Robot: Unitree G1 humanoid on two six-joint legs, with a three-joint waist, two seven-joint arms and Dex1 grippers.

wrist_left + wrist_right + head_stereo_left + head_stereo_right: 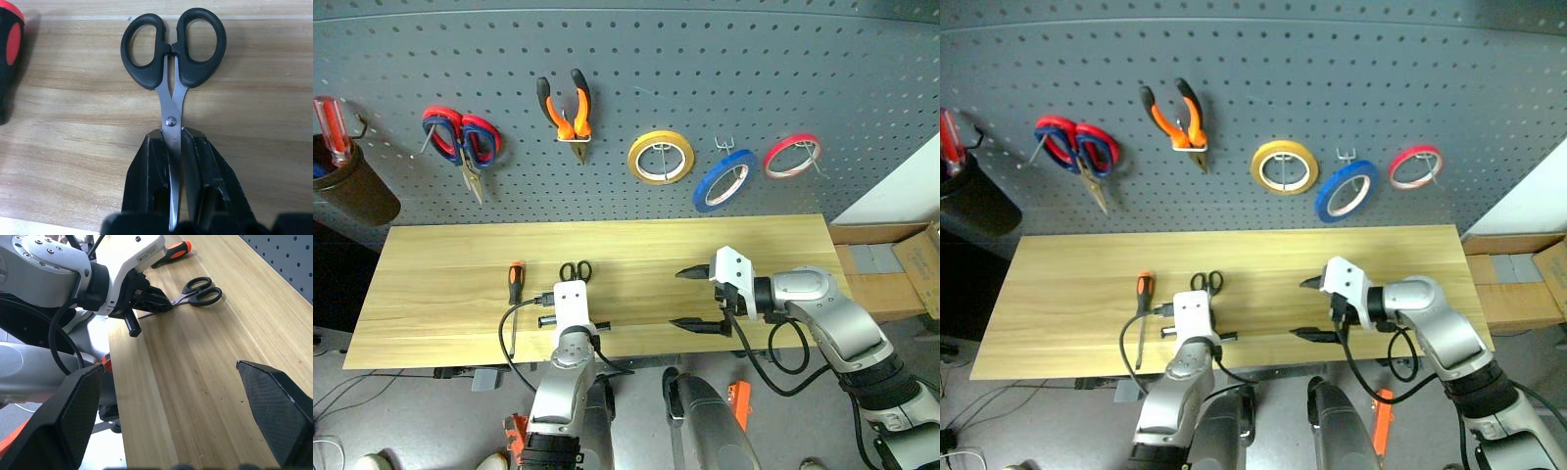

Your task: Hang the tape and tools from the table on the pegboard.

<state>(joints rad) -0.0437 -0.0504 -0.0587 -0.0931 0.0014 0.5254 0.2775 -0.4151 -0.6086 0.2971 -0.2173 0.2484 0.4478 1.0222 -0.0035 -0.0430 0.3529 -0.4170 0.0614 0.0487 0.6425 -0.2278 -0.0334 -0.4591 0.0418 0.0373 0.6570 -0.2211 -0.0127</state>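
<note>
The pegboard (705, 69) already carries the pliers (568, 110) and the blue tape (722, 182), alongside a yellow roll (661, 157), a red roll (792, 156) and red-and-blue scissors (462, 142). The table (440, 294) below it still bears two of the task's things: the black scissors (172, 58) and, just beside them to the left, the screwdriver (515, 282).

The scissors lie with their long axis running from the table's near edge toward the board, handles at the far end, blades pointing back at the robot. The left pincer (175, 181) lines up along that same axis and is clenched on the blades just behind the pivot, so lifting them handles-first toward a hook looks like the coming step. The right pincer (698, 299) hangs released, jaws wide, above the table's middle and well apart from both tools; the left arm is plainly nearer.

The left wrist view shows the grip on the blades. The right wrist view shows, side on, the scissors lying flat on the wood.
</note>
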